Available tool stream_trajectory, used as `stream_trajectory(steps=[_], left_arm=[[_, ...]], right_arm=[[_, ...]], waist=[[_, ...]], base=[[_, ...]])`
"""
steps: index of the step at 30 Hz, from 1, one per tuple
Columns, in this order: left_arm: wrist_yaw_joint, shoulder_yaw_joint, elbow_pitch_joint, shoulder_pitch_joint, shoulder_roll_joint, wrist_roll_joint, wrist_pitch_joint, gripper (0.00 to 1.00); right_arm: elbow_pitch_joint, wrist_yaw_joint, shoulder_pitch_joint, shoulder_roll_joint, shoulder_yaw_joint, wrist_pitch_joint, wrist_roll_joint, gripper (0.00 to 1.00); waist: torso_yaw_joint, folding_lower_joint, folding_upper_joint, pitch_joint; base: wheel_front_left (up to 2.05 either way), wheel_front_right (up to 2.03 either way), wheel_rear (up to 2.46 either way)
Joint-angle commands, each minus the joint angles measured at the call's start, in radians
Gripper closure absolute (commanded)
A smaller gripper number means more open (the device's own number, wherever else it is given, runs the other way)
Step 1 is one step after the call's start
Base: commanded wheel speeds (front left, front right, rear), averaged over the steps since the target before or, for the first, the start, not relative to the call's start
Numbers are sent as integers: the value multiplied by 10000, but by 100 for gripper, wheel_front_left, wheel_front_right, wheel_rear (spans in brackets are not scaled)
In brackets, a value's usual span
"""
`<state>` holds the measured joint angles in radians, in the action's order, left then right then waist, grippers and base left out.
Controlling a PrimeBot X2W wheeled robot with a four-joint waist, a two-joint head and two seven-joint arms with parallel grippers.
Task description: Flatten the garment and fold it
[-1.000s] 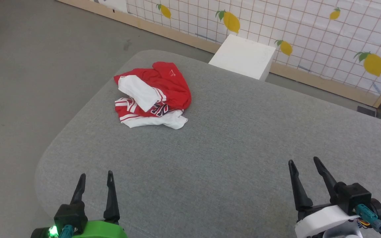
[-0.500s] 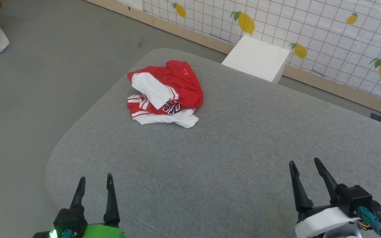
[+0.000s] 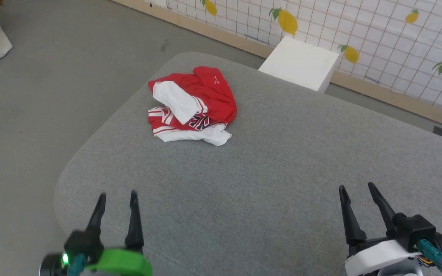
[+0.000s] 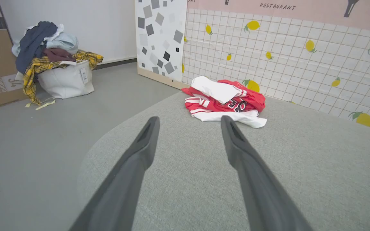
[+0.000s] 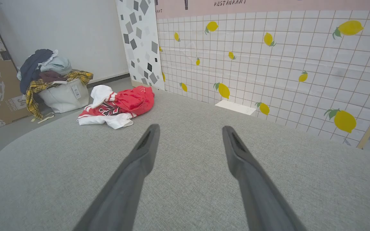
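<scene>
My left fingers [image 3: 134, 220] and right fingers [image 3: 349, 216] stand spread apart, empty, above the grey fabric-covered desk [image 3: 267, 172]; the crumpled red-and-white jersey T-shirt [image 3: 209, 96] lies near its far left edge, untouched.

Chest lettering [image 3: 199, 122] on the garment [image 3: 217, 96] lies partly hidden under its white sleeve [image 3: 175, 102].

Black jaws; green wrist [image 3: 119, 264], white wrist [image 3: 376, 255]
</scene>
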<state>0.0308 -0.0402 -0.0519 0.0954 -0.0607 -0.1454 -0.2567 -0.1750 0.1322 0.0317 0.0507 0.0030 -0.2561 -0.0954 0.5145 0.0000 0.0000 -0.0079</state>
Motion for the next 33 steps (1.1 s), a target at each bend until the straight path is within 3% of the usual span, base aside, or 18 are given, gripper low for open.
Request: stream_trajectory(steps=[1, 12, 22, 33], left_arm=[[-168, -62, 88, -593, -131, 1, 73, 0], [-1426, -835, 558, -5205, -1298, -561, 2756, 0], [-1599, -1095, -1132, -8733, -2835, -1605, 4881, 0], [-1608, -1384, -3089, -9551, -3644, -1843, 6279, 0]], right_arm=[[99, -15, -33, -5, -42, -57, 78, 0], [1518, -15, -589, -5, -280, 398, 1023, 0], [3380, -15, -1206, 349, -142, 1217, 1462, 0], [4661, -15, -1858, 701, -98, 1491, 1351, 0]], waist=[[3, 0, 0, 235], [-444, 0, 0, 2208], [-1477, 0, 0, 4305], [-2424, 0, 0, 5681]], base=[[0, 0, 0], [0, 0, 0], [0, 0, 0], [0, 0, 0]])
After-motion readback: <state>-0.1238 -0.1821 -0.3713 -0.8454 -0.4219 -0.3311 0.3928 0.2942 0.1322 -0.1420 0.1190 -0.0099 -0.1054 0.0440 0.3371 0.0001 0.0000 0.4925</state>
